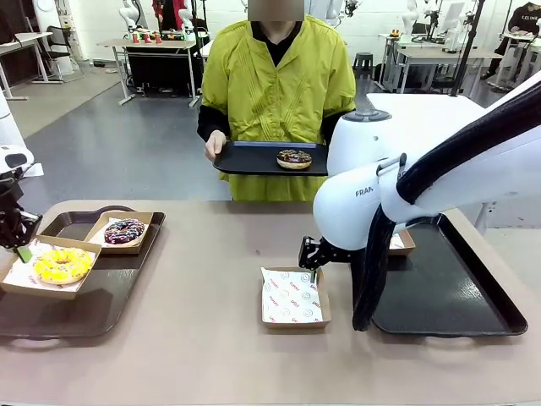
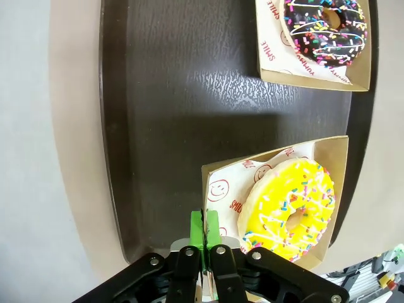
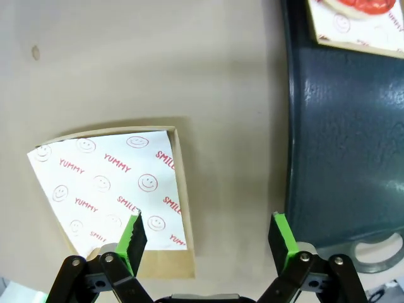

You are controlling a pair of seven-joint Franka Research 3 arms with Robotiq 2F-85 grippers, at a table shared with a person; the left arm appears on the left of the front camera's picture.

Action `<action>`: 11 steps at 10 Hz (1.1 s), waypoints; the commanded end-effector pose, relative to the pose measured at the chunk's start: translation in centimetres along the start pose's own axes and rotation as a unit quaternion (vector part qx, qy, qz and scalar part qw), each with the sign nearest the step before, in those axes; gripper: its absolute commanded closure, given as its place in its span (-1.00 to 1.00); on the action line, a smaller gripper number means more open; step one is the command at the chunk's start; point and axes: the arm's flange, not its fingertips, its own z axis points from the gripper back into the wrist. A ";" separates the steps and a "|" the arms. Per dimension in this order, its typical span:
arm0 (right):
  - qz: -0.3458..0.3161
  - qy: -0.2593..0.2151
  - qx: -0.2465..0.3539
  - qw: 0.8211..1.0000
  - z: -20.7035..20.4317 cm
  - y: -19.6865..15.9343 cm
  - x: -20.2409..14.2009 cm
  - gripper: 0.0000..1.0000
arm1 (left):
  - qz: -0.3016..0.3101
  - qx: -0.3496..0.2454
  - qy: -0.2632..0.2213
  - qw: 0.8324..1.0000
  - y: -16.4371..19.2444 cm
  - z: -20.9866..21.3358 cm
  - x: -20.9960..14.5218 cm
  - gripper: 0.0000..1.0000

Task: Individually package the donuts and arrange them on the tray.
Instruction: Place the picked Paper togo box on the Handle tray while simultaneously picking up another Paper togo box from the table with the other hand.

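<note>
A yellow-iced donut (image 1: 61,265) (image 2: 290,211) lies in a paper-lined box (image 2: 328,151) held above the dark left tray (image 1: 93,304). My left gripper (image 1: 21,245) (image 2: 204,230) is shut on that box's edge. Behind it, a dark sprinkled donut (image 1: 124,231) (image 2: 325,28) sits in its own box. My right gripper (image 1: 311,260) (image 3: 208,237) hangs open over the corner of an empty paper-lined box (image 1: 293,298) (image 3: 113,189) on the table. A chocolate donut (image 1: 293,158) rests on a black tray (image 1: 245,158) that the person holds. A red-glazed donut (image 3: 363,5) shows boxed on the right tray (image 3: 341,126).
The right tray (image 1: 448,296) lies beside my right arm, whose white links hide part of it. A box corner (image 1: 404,244) peeks out behind the arm. Bare tabletop (image 1: 211,279) lies between the left tray and the empty box.
</note>
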 end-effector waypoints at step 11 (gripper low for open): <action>0.007 -0.010 0.023 1.000 -3.9 2.1 0.5 -1.00 | -0.009 0.029 -0.029 0.999 -1.3 -3.3 0.7 0.97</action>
